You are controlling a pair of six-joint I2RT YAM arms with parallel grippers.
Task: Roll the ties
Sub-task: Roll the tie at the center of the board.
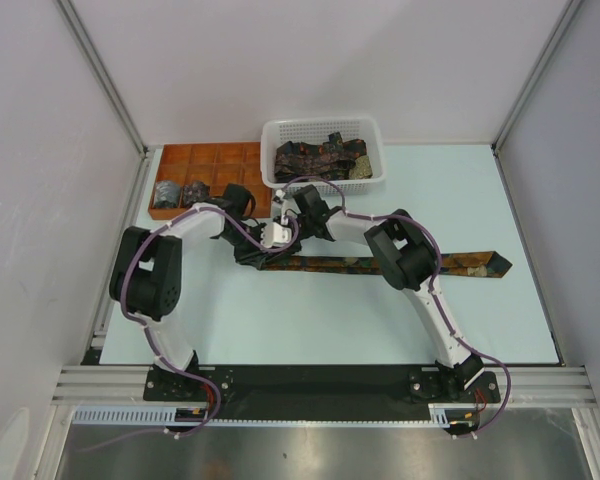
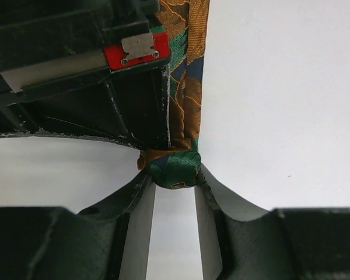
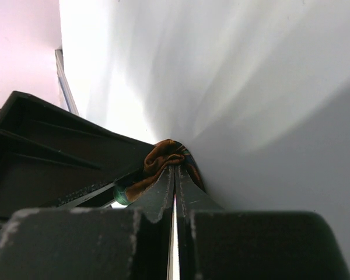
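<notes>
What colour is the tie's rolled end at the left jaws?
The tie end is mostly green; left wrist view.

- One tie (image 1: pixel 470 264) is laid across the table (image 1: pixel 330 320), before the basket (image 1: pixel 320 123).
- More ties (image 1: pixel 320 158) are piled in the basket.
- Left of it, a tray (image 1: pixel 205 155) is set.

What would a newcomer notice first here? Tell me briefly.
A long patterned tie lies stretched across the middle of the table. The left gripper and right gripper both pinch its left end, where a small roll has started. Behind it, a white basket holds more ties, and two rolled ties sit in the orange tray at the far left.
</notes>
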